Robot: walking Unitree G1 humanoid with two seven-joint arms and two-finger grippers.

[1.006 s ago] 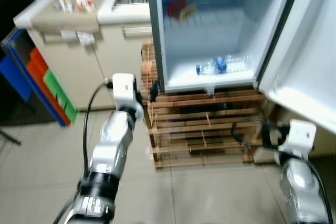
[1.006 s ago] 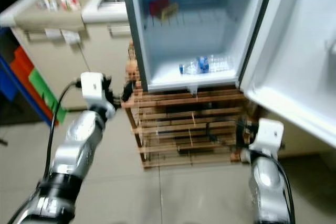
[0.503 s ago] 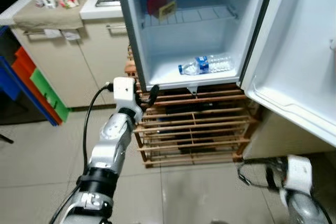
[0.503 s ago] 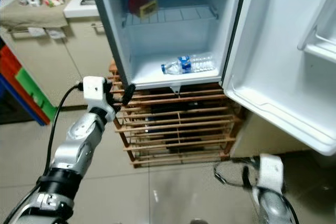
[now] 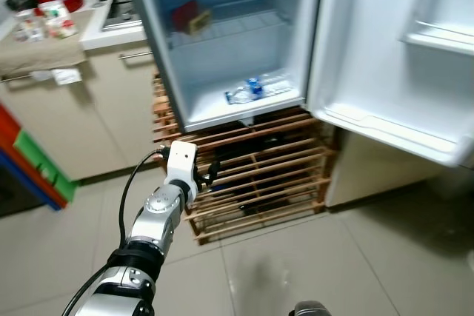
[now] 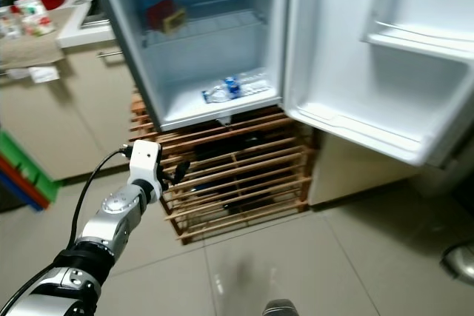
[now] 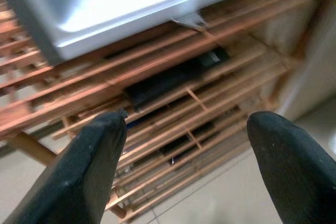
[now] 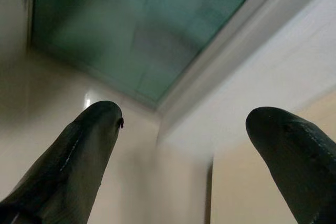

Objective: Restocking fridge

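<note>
A small white fridge [image 5: 159, 57] stands open on a wooden slatted rack [image 5: 259, 172], its door [image 5: 392, 49] swung out to the right. A clear water bottle [image 5: 255, 89] with a blue label lies on the fridge floor. A red box [image 5: 184, 14] sits on the wire shelf above. My left gripper [image 5: 209, 174] is held out in front of the rack, below the fridge's left corner, open and empty. In the left wrist view its fingers [image 7: 79, 177] frame the rack slats. The right gripper [image 8: 184, 145] is open, with pale wall and dim glass between its fingers.
A beige counter with cabinets [image 5: 67, 101] stands left of the fridge, with small packets [image 5: 52, 18] on a cloth. Red, green and blue bins [image 5: 29, 168] sit at the far left. Glossy tiled floor [image 5: 355, 257] spreads in front.
The camera has swung, so the fridge sits further left. My right arm has dropped out of the eye views. The left arm has lowered slightly toward the rack.
</note>
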